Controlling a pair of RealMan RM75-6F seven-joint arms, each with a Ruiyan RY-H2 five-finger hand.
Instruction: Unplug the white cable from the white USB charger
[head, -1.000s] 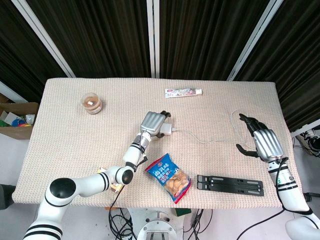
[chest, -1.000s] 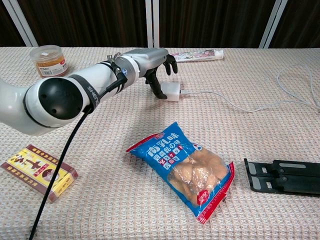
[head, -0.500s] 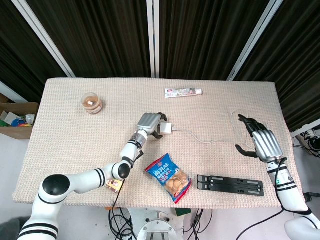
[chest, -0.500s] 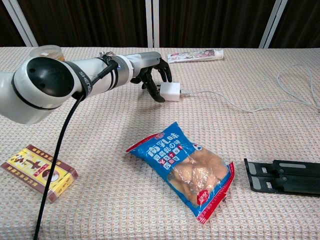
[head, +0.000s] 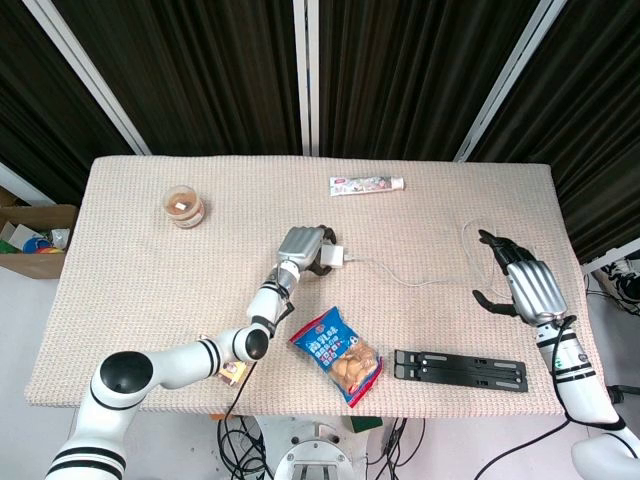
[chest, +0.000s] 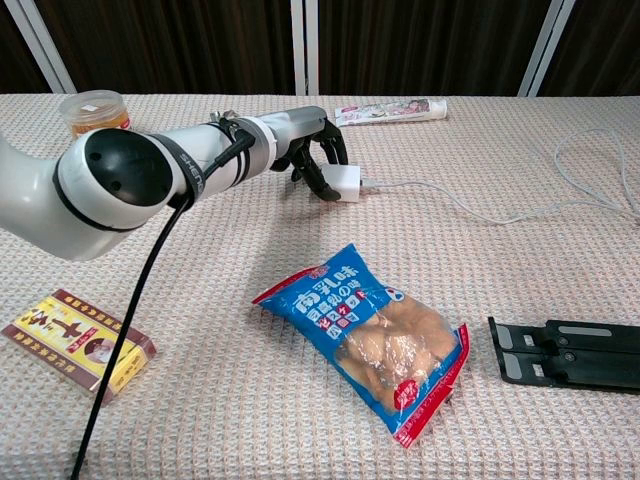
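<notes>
The surface (head: 130, 300) is covered in a beige woven cloth that runs to dark curtains at the back and drops off at the near edge. The middle strip between the two arms lies largely bare, crossed only by the white cable (head: 400, 277).

The white USB charger (head: 330, 259) — a small, smooth, rounded block — sits near the centre, with the cable still plugged into its right side. From there the thin cord trails right and loops (chest: 590, 165) near the far right edge.

The left robot hand (head: 303, 246) has its dark fingers (chest: 322, 152) curled down over the charger and touching it; whether it truly grips the block I cannot tell. The right robot hand (head: 525, 281) hovers near the right edge by the cable loop, fingers spread, holding nothing.

Nearby: a glossy blue snack bag (chest: 372, 334), a flat black folded stand (chest: 565, 353), a toothpaste tube (head: 366, 184), a round lidded jar (head: 184, 208) and a yellow-red box (chest: 76, 335).
</notes>
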